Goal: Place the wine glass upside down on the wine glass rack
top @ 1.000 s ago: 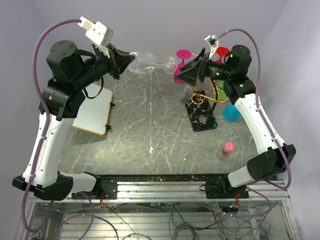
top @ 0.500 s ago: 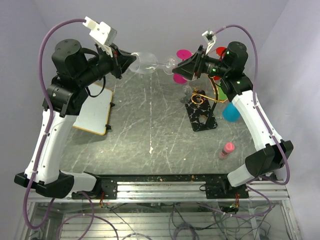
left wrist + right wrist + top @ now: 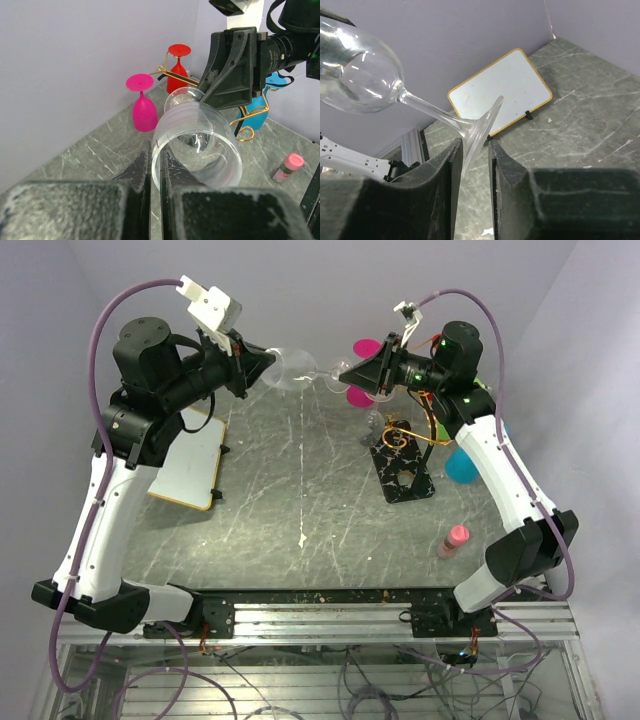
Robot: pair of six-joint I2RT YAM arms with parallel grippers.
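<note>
Holding the clear stemmed wine glass (image 3: pixel 297 368) level in mid-air by its bowl rim in my left gripper (image 3: pixel 266 359), I found its stem pointing right, foot between the narrow jaws of my right gripper (image 3: pixel 352 373), grip unconfirmed, gold wire rack (image 3: pixel 405 478) below.

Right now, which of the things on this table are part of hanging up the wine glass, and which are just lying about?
In the job: wine glass; left gripper, pinching its bowl rim; right gripper, fingers either side of its foot; wine glass rack.

Lying about: white board; small pink bottle; pink glass; red glass; blue glass.
</note>
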